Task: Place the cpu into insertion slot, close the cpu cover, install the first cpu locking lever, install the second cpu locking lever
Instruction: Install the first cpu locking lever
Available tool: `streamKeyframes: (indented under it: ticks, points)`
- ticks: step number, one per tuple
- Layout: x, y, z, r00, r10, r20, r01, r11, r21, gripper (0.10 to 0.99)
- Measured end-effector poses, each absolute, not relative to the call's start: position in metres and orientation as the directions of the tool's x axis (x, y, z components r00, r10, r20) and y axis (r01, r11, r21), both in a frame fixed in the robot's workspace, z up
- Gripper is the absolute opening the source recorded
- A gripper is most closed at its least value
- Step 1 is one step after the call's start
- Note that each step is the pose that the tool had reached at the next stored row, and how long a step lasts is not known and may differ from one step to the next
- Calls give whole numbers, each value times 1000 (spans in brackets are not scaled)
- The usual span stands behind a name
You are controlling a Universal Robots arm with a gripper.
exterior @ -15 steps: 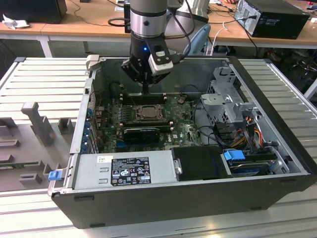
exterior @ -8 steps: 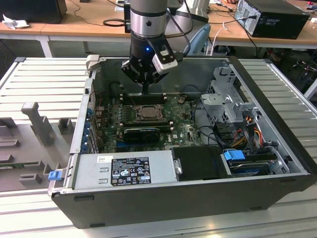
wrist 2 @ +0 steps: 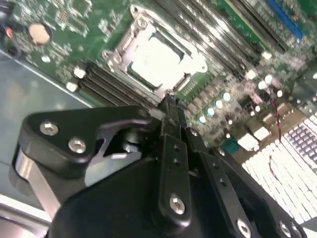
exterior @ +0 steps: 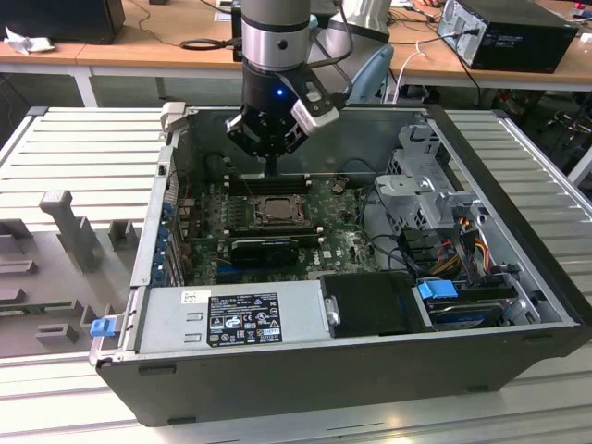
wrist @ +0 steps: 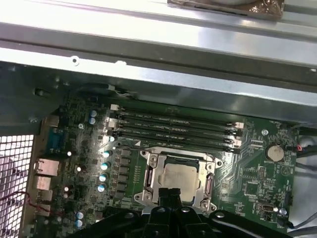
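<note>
Black gripper (wrist 2: pixel 168 101) is pointing straight down into the open case (exterior: pixel 324 379), fingers (wrist 2: pixel 173 148) pressed together and gripping nothing. Tips are sitting at the near edge of the socket (wrist: pixel 147 173), still a few centimetres above it, not touching. Just beyond the tips the chip (wrist: pixel 181 176) is lying flat in the socket, silvery face up, and the cover frame (wrist: pixel 176 157) is looking shut down around it. So I'm reading placement and cover as done, lever work in hand. Levers are too thin to make out, latched or not. Closing one is calling for a tip push on the wire, down then sideways under its catch, without skidding onto the chip. Farther past the chip, memory slots (wrist: pixel 173 130) are running across, then the steel case wall (wrist: pixel 148 44). Arm (exterior: pixel 273 37) is standing near vertical, wrist directly above the socket.
</note>
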State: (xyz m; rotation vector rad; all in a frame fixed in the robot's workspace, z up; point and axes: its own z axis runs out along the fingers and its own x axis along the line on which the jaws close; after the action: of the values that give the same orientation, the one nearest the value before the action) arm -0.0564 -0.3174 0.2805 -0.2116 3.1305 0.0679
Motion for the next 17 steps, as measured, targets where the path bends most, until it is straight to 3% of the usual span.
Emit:
streamKeyframes:
  ticks: [17]
  points:
    - [-96,-317,264,-998,-68,-13,-69,996,64,106]
